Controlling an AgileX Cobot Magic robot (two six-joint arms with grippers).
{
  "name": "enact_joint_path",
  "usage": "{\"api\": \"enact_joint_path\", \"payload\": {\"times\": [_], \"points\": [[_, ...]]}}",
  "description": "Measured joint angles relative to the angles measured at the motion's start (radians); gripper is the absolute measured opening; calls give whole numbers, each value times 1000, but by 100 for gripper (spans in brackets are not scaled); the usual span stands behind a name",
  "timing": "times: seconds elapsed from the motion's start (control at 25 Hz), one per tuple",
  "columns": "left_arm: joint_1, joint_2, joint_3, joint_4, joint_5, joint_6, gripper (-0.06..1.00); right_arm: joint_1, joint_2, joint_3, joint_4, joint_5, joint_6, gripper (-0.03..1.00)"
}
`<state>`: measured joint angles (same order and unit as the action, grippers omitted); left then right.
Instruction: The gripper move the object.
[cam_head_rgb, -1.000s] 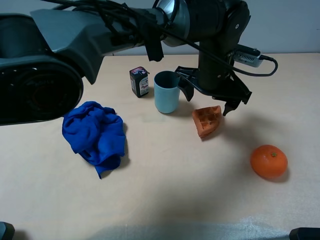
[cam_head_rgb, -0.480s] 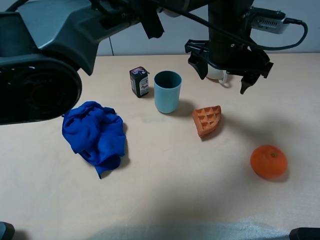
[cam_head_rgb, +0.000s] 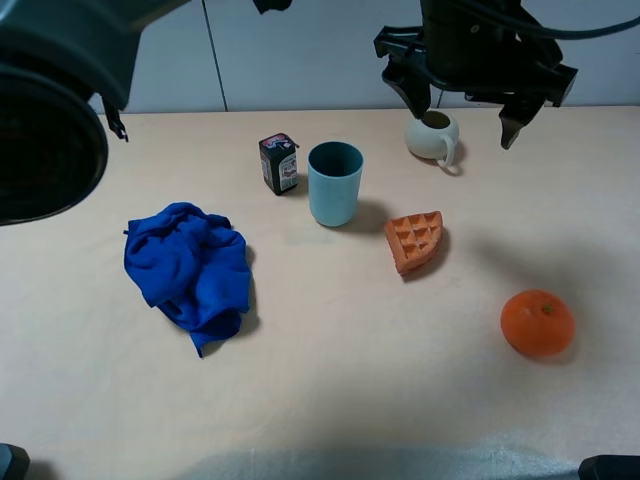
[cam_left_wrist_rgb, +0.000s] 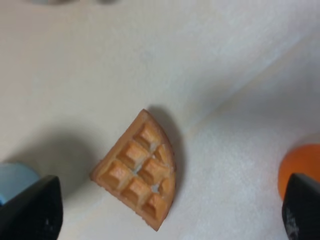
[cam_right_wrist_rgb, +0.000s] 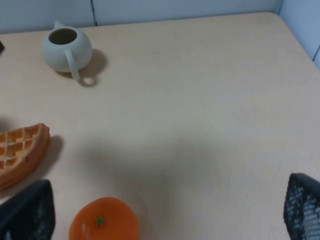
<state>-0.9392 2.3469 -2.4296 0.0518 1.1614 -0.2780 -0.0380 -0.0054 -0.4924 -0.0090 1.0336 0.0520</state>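
The orange-brown waffle wedge (cam_head_rgb: 414, 240) lies on the table to the right of the blue cup (cam_head_rgb: 334, 183). It also shows in the left wrist view (cam_left_wrist_rgb: 137, 172) and at the edge of the right wrist view (cam_right_wrist_rgb: 20, 150). My left gripper (cam_head_rgb: 460, 115) hangs high above the back of the table, open and empty, well clear of the waffle. In its wrist view the left gripper (cam_left_wrist_rgb: 165, 212) shows both fingertips (cam_left_wrist_rgb: 30, 210) far apart, looking down on the waffle. My right gripper (cam_right_wrist_rgb: 165, 207) is open and empty, off to the right of the waffle.
A round orange fruit (cam_head_rgb: 537, 322) sits at the front right. A white teapot (cam_head_rgb: 433, 135) stands at the back. A small dark box (cam_head_rgb: 279, 163) is left of the cup. A crumpled blue cloth (cam_head_rgb: 190, 265) lies at the left.
My left gripper has risen from just behind the waffle and moved up and back, uncovering the teapot. The waffle and the other objects have not moved.
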Motion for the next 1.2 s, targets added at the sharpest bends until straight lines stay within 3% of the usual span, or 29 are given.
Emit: {"api": "enact_joint_path", "payload": {"times": [0.28, 1.2], "points": [[9, -78, 35, 12, 0, 31, 88, 0, 0, 0, 0, 0, 0, 69], [97, -696, 738, 109, -1, 221, 88, 0, 0, 0, 0, 0, 0, 69]]}}
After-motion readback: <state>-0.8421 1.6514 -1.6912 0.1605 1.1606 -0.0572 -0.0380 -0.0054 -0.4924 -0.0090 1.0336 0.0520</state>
